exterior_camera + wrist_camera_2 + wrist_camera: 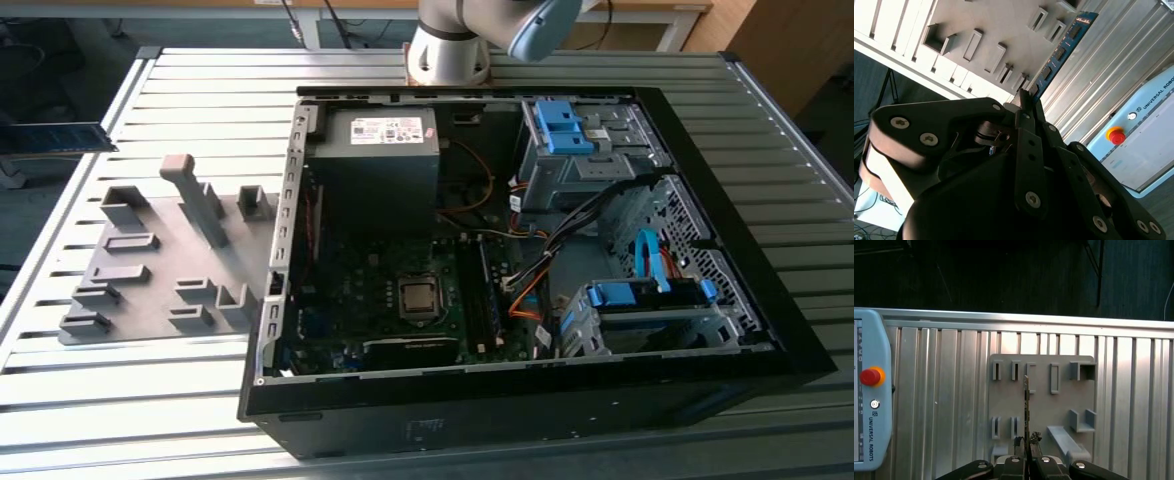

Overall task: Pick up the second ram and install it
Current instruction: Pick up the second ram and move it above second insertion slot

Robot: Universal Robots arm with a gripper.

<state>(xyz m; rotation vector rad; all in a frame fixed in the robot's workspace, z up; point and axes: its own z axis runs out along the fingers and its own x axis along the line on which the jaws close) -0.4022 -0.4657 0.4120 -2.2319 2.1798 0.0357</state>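
Between your gripper's (1024, 107) clamped fingers sits the second ram (1060, 54), its long axis running straight out from the fingertips over the grey holder tray (999, 20). You have the open computer case (507, 400) well apart from it, toward the exterior view's right.

My gripper (1024, 102) is matte black: broad rounded links (934, 135) and a narrow middle bar (1029, 165), all pinned with silver screws (900, 121). Between the links sits what may be a metal ring (985, 131). My arm (447, 55) is a silver-grey tube with a pale blue joint cap (541, 28).
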